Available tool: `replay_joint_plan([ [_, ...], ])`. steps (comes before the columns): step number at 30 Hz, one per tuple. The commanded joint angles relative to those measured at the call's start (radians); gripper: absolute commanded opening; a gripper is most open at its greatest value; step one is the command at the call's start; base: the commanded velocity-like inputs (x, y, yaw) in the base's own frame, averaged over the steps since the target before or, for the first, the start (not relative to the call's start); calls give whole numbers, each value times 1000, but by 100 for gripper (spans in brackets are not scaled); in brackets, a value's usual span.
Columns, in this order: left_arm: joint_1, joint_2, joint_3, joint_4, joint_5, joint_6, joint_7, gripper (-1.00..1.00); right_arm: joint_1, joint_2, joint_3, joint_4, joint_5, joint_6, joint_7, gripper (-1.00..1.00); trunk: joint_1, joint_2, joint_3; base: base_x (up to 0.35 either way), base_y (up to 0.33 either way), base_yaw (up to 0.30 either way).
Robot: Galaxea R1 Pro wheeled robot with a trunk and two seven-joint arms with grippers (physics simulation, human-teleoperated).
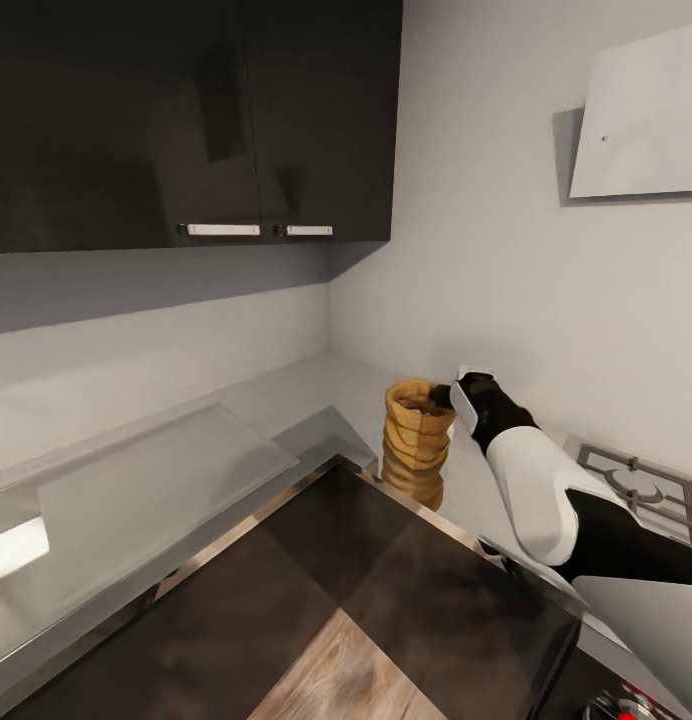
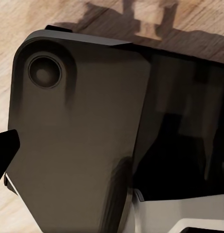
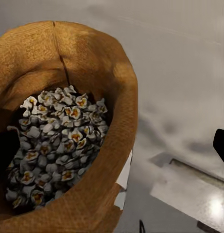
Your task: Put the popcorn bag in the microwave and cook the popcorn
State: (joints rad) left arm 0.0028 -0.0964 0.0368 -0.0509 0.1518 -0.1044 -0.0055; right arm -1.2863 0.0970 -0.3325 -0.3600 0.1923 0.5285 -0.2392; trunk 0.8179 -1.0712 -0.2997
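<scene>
The tan-brown popcorn bag (image 1: 416, 432) stands upright on the glossy grey countertop (image 1: 306, 395), near the corner of the walls. In the right wrist view the bag (image 3: 99, 63) is seen from above, with pale popcorn (image 3: 58, 141) heaped inside. My right gripper (image 1: 448, 396) is at the bag's rim on its right side. It is open: one dark fingertip (image 3: 221, 145) shows outside the bag and a dark shape shows inside by the far wall. My left gripper (image 2: 112, 145) hangs low over the robot's dark base, with one black fingertip (image 2: 5, 148) showing. The microwave is out of view.
Dark wall cabinets (image 1: 186, 120) with white handles hang above the counter. A gas hob (image 1: 641, 490) with grates lies right of the bag, under my right arm. A clear flat slab (image 1: 156, 475) lies on the counter's left run. A white hood (image 1: 646, 110) is on the right wall.
</scene>
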Motion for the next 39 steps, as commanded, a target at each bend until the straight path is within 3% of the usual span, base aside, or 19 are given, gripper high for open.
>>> replay_joint_plan([
  [1,0,0,3,-1,5,-1,-2,100,-1,1,-7,10,11,3,1,100,0,-1,-1,0,0,0],
  [5,0,0,3,-1,6,0,-5,100,-1,0,-7,46,10,-35,1,100,0,-1,-1,40,0,0],
  [14,1,1,3,-1,6,0,-4,100,-1,-2,-8,66,10,-45,1,100,0,-1,-1,44,0,0],
  [21,1,1,3,-1,6,0,-4,100,-1,-32,-8,213,10,-145,1,100,0,-1,-1,0,0,0],
  [39,0,1,3,-1,6,0,-4,100,-1,-40,-7,227,16,-152,4,100,0,-1,-1,0,0,0],
])
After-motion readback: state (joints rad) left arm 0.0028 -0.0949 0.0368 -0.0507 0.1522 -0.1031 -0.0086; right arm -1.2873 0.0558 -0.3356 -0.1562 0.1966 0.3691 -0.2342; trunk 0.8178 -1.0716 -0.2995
